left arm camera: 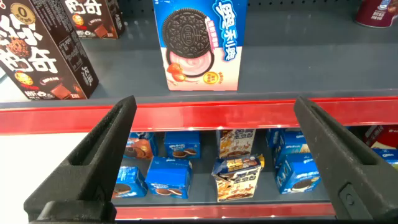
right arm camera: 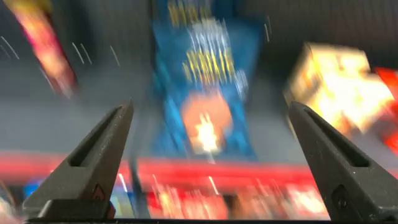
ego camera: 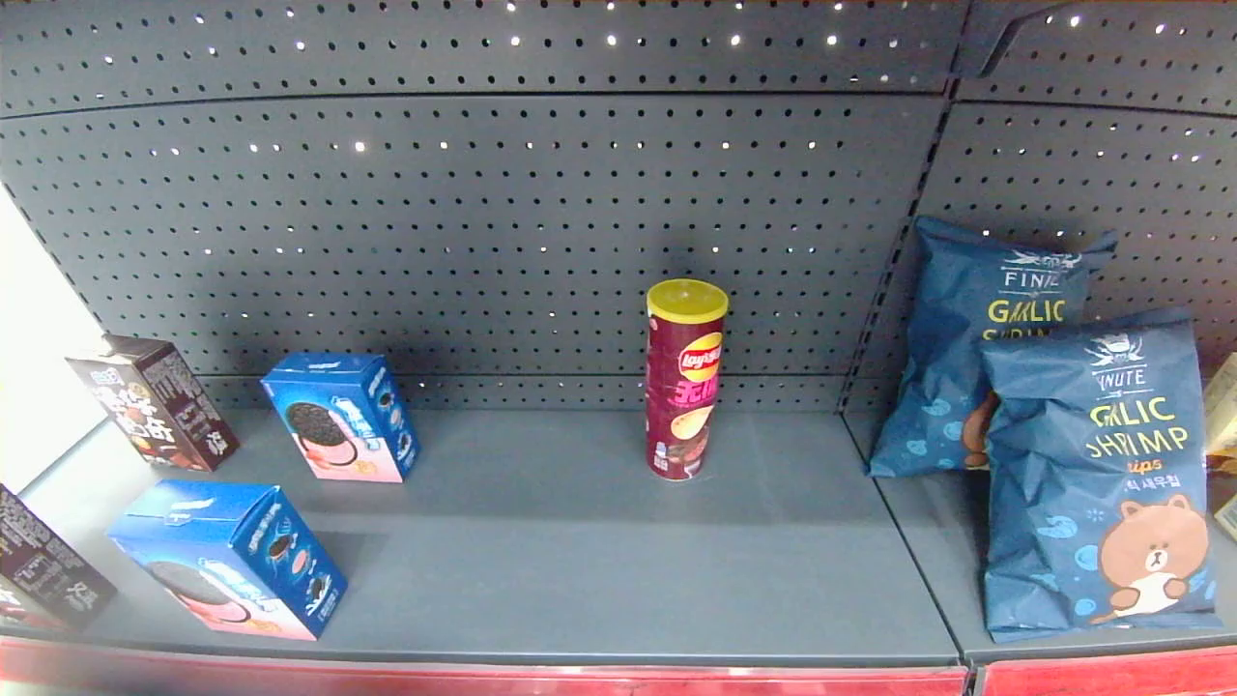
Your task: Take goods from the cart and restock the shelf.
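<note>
A maroon chip can (ego camera: 685,379) with a yellow lid stands upright near the back of the grey shelf (ego camera: 599,551). Two blue cookie boxes (ego camera: 342,417) (ego camera: 232,558) stand on the shelf's left part. My left gripper (left arm camera: 214,158) is open and empty, in front of the shelf's red edge (left arm camera: 205,115) and below a blue cookie box (left arm camera: 200,45). My right gripper (right arm camera: 214,158) is open and empty, facing a blue chip bag (right arm camera: 202,87) with the chip can (right arm camera: 46,46) off to one side.
Dark chocolate boxes (ego camera: 155,401) (ego camera: 39,565) stand at the far left. Two blue shrimp chip bags (ego camera: 1097,474) (ego camera: 976,343) lean on the right shelf section. A lower shelf holds several blue boxes (left arm camera: 171,177). A yellowish box (right arm camera: 339,87) sits beside the bag.
</note>
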Controlling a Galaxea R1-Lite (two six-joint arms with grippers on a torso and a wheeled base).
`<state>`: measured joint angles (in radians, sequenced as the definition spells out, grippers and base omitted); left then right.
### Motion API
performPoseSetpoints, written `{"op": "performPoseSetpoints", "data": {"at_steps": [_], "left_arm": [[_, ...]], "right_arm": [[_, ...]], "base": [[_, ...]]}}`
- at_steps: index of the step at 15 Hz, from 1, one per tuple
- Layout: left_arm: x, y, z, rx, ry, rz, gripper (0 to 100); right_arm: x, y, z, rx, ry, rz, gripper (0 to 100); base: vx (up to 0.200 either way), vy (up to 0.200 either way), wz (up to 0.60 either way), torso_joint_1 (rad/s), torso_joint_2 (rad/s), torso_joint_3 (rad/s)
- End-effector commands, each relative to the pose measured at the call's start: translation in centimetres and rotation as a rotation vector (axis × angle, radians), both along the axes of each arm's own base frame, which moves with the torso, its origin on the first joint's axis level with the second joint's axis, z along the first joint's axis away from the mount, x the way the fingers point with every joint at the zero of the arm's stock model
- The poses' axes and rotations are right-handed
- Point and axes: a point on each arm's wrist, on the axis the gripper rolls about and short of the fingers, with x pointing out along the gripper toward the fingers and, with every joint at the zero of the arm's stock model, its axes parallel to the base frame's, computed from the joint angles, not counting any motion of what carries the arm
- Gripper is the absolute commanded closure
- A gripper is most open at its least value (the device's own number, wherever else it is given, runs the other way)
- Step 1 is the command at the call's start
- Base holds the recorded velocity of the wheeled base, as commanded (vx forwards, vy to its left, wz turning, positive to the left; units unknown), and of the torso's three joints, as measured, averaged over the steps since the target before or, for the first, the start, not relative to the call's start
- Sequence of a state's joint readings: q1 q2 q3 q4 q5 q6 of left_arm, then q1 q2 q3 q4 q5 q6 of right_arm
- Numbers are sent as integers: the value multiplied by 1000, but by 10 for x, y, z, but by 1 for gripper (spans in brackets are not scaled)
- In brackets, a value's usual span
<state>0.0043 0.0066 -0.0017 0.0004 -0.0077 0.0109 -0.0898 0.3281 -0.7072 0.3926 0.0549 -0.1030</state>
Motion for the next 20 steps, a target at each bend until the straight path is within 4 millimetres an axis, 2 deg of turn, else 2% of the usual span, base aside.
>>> {"op": "performPoseSetpoints", "data": {"at_steps": [1,3,7,9,12,16,20], "left_arm": [[0,0,0,0,1,0,0],[0,0,0,0,2,0,0],[0,0,0,0,1,0,0],[0,0,0,0,1,0,0],[0,0,0,0,1,0,0],[0,0,0,8,1,-1,0],[0,0,0,3,4,-1,0]], "right_arm": [[-10,6,11,-42,34,-90,0],[-13,9,5,-76,86,-120,0],[-15,10,18,-129,15,-135,0],[-12,12,19,-128,26,-231,0],[-20,16,5,-133,14,-289,0],[-18,24,0,-135,22,-401,0],[-22,27,-11,-166,24,-417,0]], "base": [[0,0,0,0,0,0],[0,0,0,0,0,0],[0,0,0,0,0,0],[0,0,0,0,0,0],[0,0,0,0,0,0],[0,0,0,0,0,0],[0,0,0,0,0,0]]}}
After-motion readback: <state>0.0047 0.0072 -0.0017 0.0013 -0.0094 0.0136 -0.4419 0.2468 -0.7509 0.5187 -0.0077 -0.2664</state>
